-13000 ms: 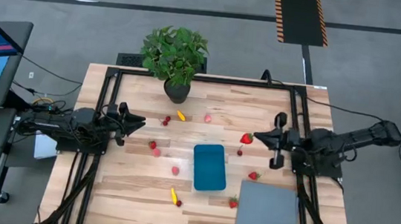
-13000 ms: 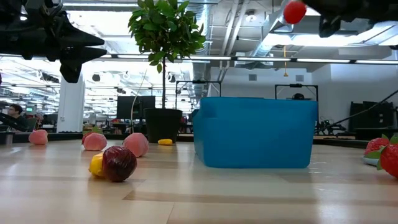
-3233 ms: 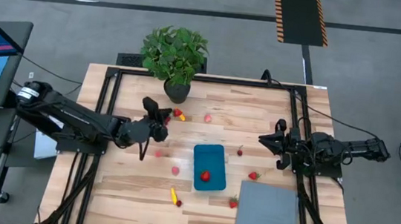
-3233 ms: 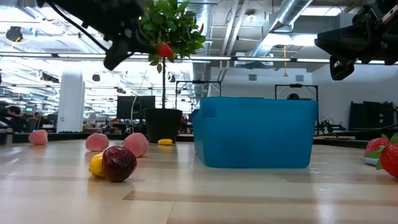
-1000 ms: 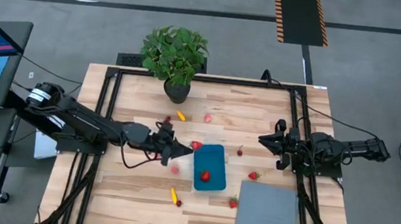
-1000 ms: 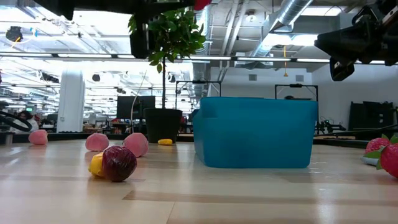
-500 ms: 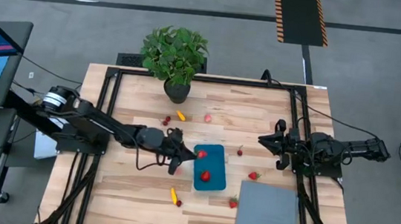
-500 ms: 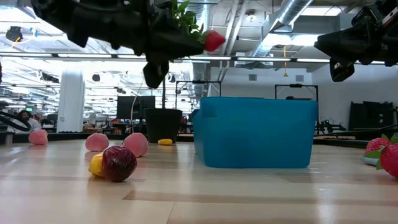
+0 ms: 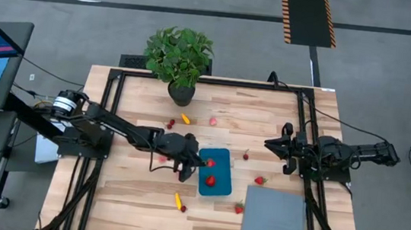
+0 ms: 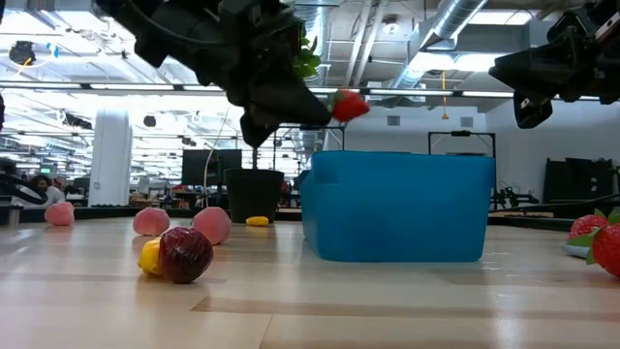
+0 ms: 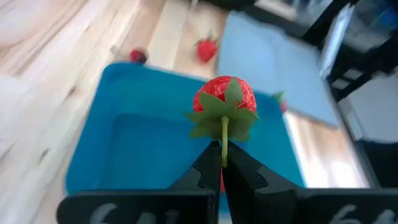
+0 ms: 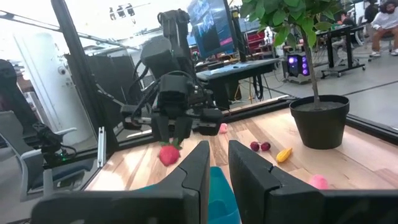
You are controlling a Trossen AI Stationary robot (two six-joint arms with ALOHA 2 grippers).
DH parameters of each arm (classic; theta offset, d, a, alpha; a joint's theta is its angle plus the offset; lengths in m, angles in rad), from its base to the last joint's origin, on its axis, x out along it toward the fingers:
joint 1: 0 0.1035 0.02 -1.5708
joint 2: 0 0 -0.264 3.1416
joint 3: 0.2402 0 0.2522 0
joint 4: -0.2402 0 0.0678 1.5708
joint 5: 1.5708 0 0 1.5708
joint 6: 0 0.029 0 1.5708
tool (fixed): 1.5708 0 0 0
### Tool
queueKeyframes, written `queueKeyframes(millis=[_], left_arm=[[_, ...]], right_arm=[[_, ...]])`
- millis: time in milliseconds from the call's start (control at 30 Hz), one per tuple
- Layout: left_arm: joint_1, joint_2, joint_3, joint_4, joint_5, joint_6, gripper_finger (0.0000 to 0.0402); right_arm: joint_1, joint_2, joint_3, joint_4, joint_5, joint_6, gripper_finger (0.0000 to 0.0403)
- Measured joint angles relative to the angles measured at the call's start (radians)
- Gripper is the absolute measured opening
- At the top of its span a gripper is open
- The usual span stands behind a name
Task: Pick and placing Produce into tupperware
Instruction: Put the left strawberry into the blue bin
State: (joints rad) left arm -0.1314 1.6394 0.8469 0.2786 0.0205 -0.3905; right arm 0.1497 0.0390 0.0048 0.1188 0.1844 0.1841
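— Where's the left gripper (image 9: pixel 194 160)?
— Mid-frame, clamped on a strawberry (image 11: pixel 224 102) stem above the tupperware (image 9: pixel 217 176); another berry (image 9: pixel 210 180) lies inside.
— And the right gripper (image 9: pixel 269 143)?
— Right of centre, slightly apart, empty.

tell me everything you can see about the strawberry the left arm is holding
The strawberry is red, with green leaves and a thin green stem. The left gripper is shut on that stem, holding it in the air over the far end of the blue tub. It touches nothing else.
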Motion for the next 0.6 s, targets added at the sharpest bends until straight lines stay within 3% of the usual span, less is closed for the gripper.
queueKeyframes(millis=[233,367,600], left_arm=[[0.003,0.0,0.066,-0.16,0.017,0.011,0.0],[0.008,0.0,0.067,-0.161,0.031,0.002,0.0001],[0.008,0.0,0.067,-0.136,0.028,0.025,0.0049]], right_arm=[[0.0,0.0,0.0,0.0,0.0,0.002,0.0083],[0.0,0.0,0.0,0.0,0.0,0.002,0.0083],[0.0,0.0,0.0,0.0,0.0,0.002,0.0083]])
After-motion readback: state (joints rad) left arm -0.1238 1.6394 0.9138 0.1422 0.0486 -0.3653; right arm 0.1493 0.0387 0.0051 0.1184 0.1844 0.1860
